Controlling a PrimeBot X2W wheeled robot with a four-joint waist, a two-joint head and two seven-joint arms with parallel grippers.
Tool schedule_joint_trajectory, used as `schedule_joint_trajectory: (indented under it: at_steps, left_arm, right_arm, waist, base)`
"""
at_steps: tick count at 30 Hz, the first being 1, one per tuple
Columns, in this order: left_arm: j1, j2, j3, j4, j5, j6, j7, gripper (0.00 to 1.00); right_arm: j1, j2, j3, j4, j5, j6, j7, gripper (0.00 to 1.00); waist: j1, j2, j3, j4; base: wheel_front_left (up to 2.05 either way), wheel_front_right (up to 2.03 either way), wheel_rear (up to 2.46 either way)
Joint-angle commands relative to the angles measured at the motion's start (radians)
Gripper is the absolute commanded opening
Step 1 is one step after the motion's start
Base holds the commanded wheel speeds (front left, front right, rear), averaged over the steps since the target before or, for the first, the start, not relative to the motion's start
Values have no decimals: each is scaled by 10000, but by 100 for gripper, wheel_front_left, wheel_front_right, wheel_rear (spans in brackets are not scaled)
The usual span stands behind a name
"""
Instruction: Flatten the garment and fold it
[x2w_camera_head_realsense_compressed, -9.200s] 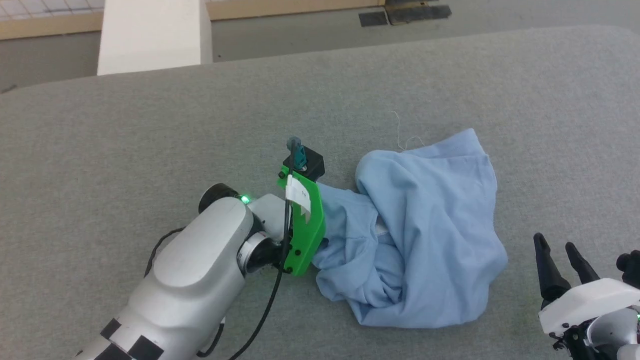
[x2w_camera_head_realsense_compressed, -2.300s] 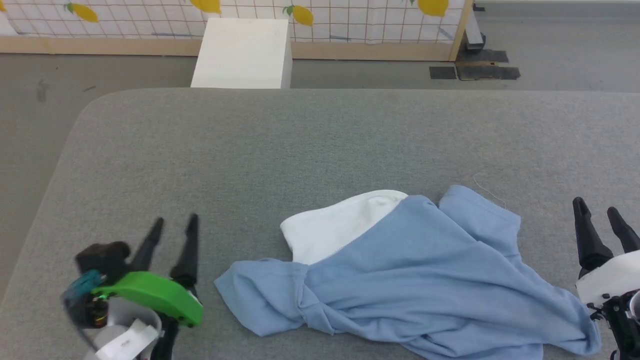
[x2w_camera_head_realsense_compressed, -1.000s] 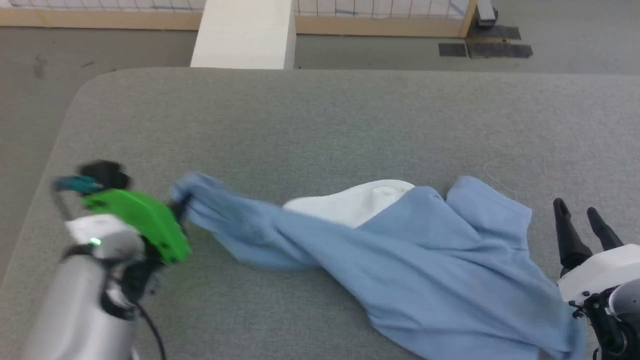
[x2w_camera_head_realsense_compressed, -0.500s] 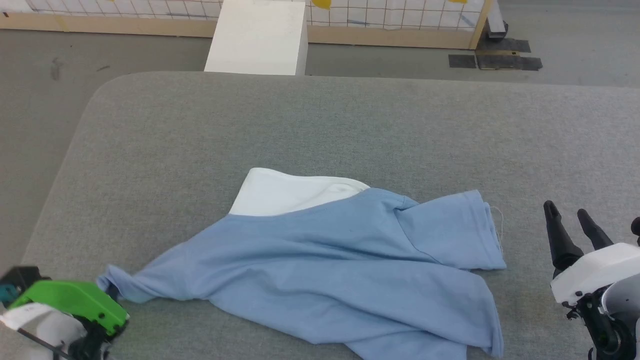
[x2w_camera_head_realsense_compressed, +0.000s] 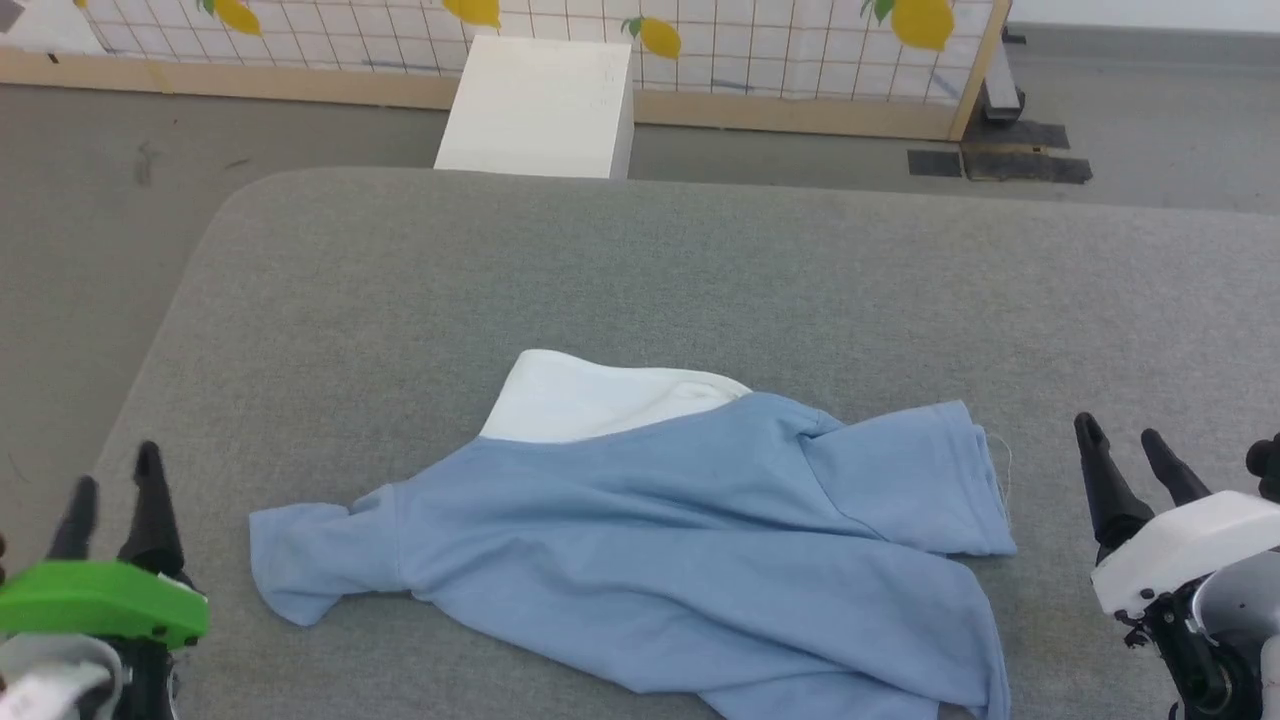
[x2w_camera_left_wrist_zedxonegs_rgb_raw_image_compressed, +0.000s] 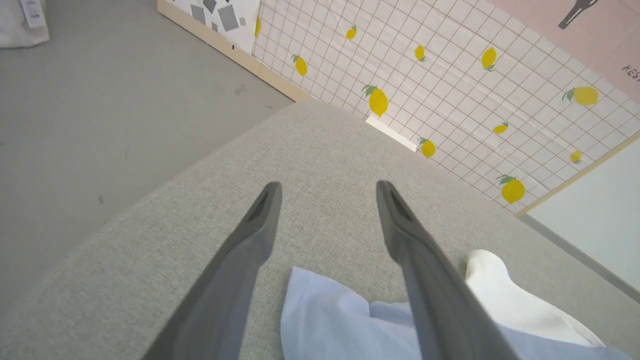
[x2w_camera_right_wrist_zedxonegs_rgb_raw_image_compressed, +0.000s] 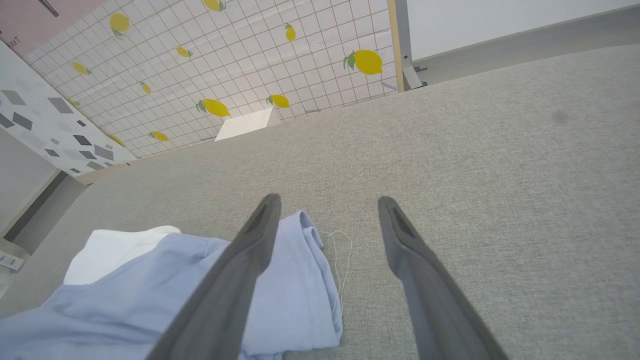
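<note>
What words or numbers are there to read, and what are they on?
"KES", cut off at the picture's edge: on the pink wall.
"ART", or letters like it, also cut off: on the pink wall, right wrist view.
White tag: print too small to read.
Shirt: no writing shows.

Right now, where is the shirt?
In the head view the shirt lies rumpled on the grey table, low and centre, between the left gripper at lower left and the right gripper at lower right.
</note>
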Motion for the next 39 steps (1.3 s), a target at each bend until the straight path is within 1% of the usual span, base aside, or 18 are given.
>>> schedule_joint_trajectory:
  at_steps: [1,3,5,9,12,15,17,19,24,30,35,36,37,38,39]
  left_arm:
    - [285,-4,-42,-103,376,-217,-634,100]
    - [521,-99,-188,-125,811,-413,-1480,100]
    - [719,-256,-400,-30,1095,-527,-1971,100]
    - [831,-519,-659,199,1367,-628,-2356,100]
    - [711,-571,-763,364,1460,-726,-2463,100]
    - [490,-574,-792,516,1448,-836,-2512,100]
    - [302,-568,-795,587,1387,-951,-2542,100]
    - [95,-539,-816,658,1366,-1051,-2565,100]
    - [-438,-478,-897,866,1359,-1272,-2624,100]
    - [-923,-512,-1008,1151,1342,-1487,-2688,100]
    - [-997,-545,-1013,1365,1348,-1577,-2720,100]
    - [-988,-545,-1013,1398,1354,-1588,-2724,100]
    - [-979,-548,-1010,1438,1362,-1597,-2728,100]
    - [-976,-551,-1003,1459,1370,-1603,-2731,100]
    - [-960,-549,-1003,1486,1386,-1610,-2734,100]
  right_arm:
    - [109,1,-6,59,-5,-11,64,100]
    - [206,1,-47,115,-140,-11,240,100]
    - [304,1,-158,167,-296,-11,524,100]
    - [354,1,-220,152,-891,-11,1531,100]
    - [73,1,-64,-16,-1390,-11,2413,100]
    - [-458,1,355,-110,-2120,-11,3705,100]
    - [-955,1,662,-180,-2620,-11,4315,100]
    - [-1450,1,915,-89,-3035,-11,4955,100]
    - [-2452,-211,1453,512,-3704,-11,6033,100]
    - [-2621,-341,1876,1405,-4036,-11,7096,100]
    - [-2309,-377,2506,1817,-3697,-11,7773,100]
    - [-2288,-383,2557,1829,-3617,-11,7847,48]
    - [-2292,-404,2615,1806,-3510,-11,7837,18]
    - [-2309,-424,2625,1773,-3423,-11,7800,0]
    - [-2343,-453,2603,1709,-3336,-11,7732,0]
  waist:
    - [0,36,-55,21]
    - [0,36,-82,36]
    - [0,36,-77,76]
    - [0,36,51,148]
    - [0,36,247,169]
    - [0,36,550,184]
    - [0,36,793,196]
    - [0,36,1046,221]
    - [0,36,1584,374]
    - [0,36,1930,590]
    - [0,36,1948,582]
    - [0,36,1926,555]
    - [0,36,1886,514]
    - [0,36,1846,481]
    - [0,36,1777,430]
  base:
    - [0,0,0]
    - [0,0,0]
    - [0,0,0]
    - [0,0,0]
    - [0,0,0]
    - [0,0,0]
    - [0,0,0]
    - [0,0,0]
    - [0,0,0]
    - [0,0,0]
    - [0,0,0]
    - [0,0,0]
    - [0,0,0]
    - [0,0,0]
    - [0,0,0]
